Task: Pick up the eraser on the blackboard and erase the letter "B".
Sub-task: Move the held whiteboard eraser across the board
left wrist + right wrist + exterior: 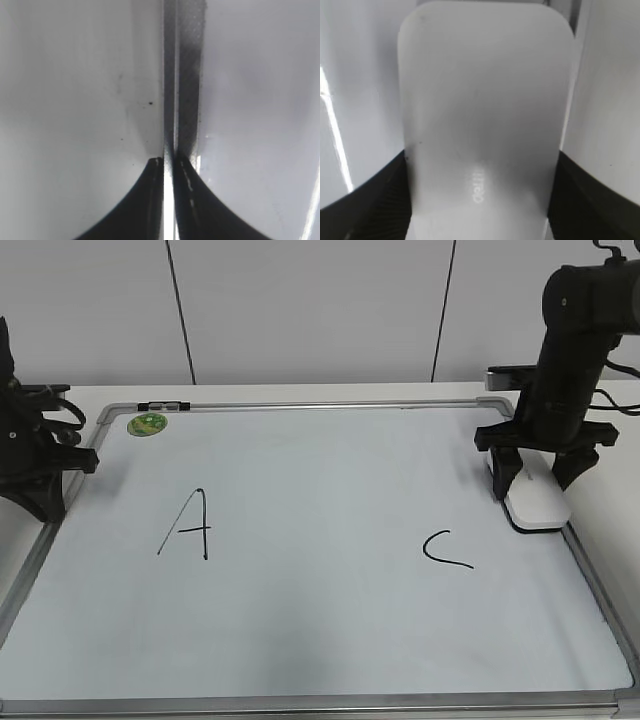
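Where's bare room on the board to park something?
Free: the wide middle between the black letter A and the black letter C, plus the whole strip along the near edge. Crowded: right edge, where the right claw straddles the white oblong eraser.

Bright, even light — soft glare streaks on the blackboard; both wrist views are blurred close up.

I see a white table carrying the blackboard, which lies flat and covers most of it. Only bare strips of tabletop show along the far edge and at the right. Left claw sits at the board's left edge, over the frame.
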Robot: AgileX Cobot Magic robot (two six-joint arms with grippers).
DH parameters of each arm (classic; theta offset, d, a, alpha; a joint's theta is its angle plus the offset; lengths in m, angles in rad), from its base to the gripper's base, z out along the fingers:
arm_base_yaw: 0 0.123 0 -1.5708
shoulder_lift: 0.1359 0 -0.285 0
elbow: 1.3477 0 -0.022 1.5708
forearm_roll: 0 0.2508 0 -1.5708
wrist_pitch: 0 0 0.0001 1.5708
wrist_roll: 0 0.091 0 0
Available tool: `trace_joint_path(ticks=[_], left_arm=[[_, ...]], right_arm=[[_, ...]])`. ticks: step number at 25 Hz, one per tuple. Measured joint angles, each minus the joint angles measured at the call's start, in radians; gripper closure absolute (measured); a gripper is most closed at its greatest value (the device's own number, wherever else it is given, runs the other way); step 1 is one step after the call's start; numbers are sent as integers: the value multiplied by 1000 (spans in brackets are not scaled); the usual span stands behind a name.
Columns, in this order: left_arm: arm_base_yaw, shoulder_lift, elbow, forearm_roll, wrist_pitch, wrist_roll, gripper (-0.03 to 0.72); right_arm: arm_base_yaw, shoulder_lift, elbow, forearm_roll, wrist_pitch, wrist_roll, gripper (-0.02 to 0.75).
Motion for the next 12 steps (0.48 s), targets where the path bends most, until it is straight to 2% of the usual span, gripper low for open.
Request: trace_joint_path(ticks=[8, 12], left_arm=[[0, 0, 0, 0, 0, 0, 650], [0, 0, 0, 0, 0, 0, 650]], right_arm=[[0, 7, -2, 0, 0, 0, 192], [0, 16, -17, 0, 4, 8, 93]])
